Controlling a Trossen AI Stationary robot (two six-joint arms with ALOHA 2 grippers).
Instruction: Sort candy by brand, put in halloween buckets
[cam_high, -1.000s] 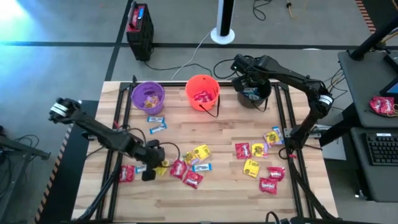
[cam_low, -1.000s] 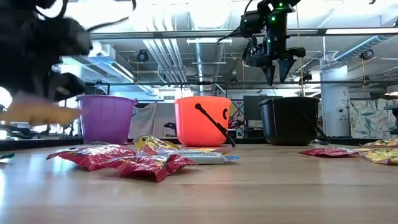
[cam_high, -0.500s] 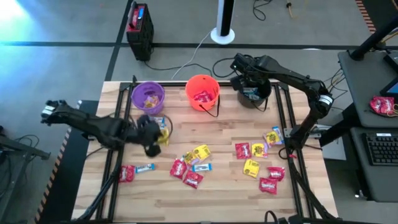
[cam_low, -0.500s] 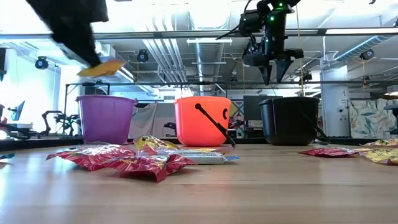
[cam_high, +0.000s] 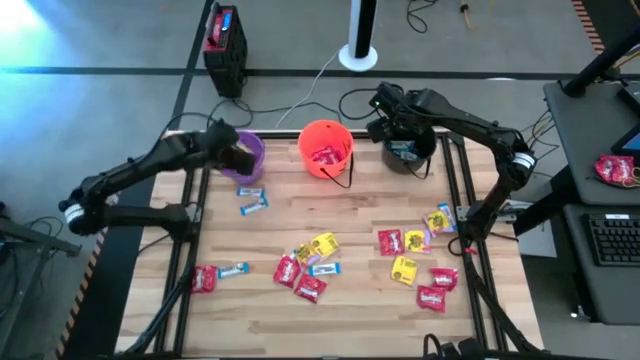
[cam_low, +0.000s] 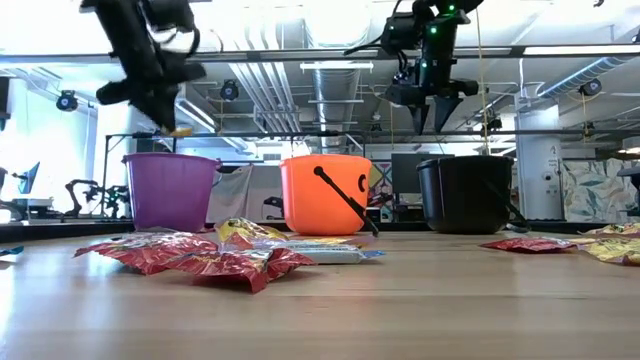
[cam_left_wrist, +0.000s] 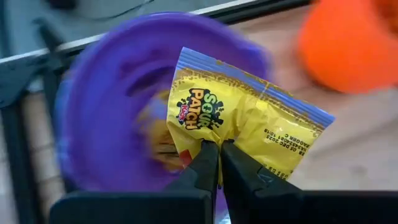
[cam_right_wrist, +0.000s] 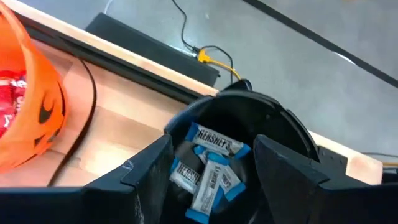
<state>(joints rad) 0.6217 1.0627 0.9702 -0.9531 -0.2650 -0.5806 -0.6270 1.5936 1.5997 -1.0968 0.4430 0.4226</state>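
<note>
A wooden work surface (cam_high: 350, 310) seen from above, with three small pails lined up along its far edge: a purple bucket (cam_high: 250, 150) on the left, an orange bucket (cam_high: 325, 148) with a thin black handle in the middle, and a black bucket (cam_high: 408, 155) on the right. The left tool (cam_high: 238, 157) hangs over the purple bucket, its fingers (cam_left_wrist: 205, 163) pressed together on the lower edge of a yellow candy packet (cam_left_wrist: 242, 118), which is held just above the bucket's open mouth; more yellow wrappers lie inside. The right tool (cam_high: 392, 122) hovers above the black bucket with its fingers spread wide and nothing between them; blue-and-white packets (cam_right_wrist: 208, 168) lie at the bottom of that bucket. Red wrappers (cam_high: 325, 155) show inside the orange bucket. Loose candy remains scattered on the surface: two blue-and-white packets (cam_high: 252, 198) near the purple bucket, a mixed cluster (cam_high: 308, 265) of red, yellow and blue toward the middle, and another group of red and yellow packets (cam_high: 420, 262) to the right.
</note>
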